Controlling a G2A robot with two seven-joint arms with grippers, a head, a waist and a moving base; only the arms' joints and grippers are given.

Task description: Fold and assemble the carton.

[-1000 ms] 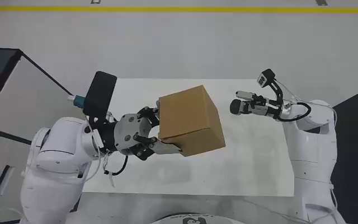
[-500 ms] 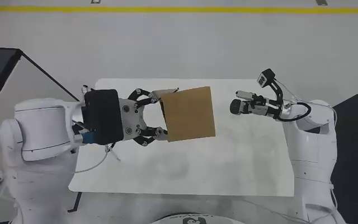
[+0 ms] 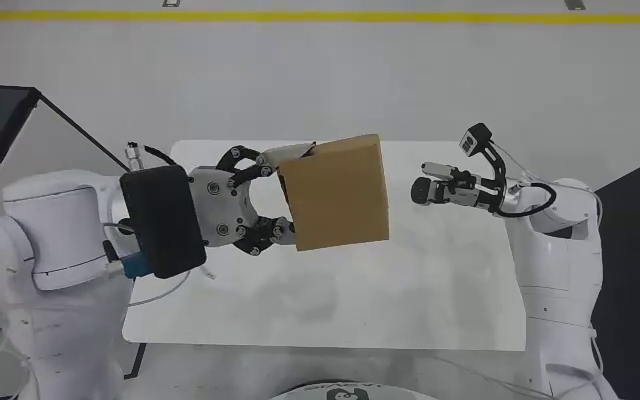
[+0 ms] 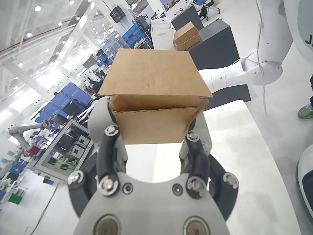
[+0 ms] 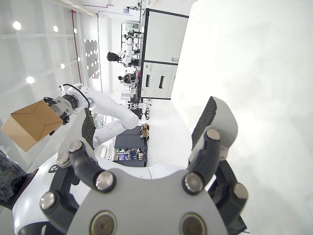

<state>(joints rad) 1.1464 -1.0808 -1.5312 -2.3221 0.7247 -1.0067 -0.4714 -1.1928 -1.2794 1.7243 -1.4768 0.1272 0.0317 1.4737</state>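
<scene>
A brown cardboard carton, squared up into a box, hangs in the air above the white table. My left gripper is shut on the carton's end flaps; the left wrist view shows the carton clamped between its fingers, with one folded flap facing the camera. Off to the carton's right my right gripper hovers over the table's right part, apart from the carton, open and holding nothing. The right wrist view shows the carton far off on the other arm, its end flaps folded shut.
The table is bare white, its front edge near my body and grey floor beyond it. A black-framed stand is at the far left, off the table.
The left wrist has rolled, turning the carton from a tilted corner-on pose to a flatter one and lifting it toward the table's far side. The right arm has not moved.
</scene>
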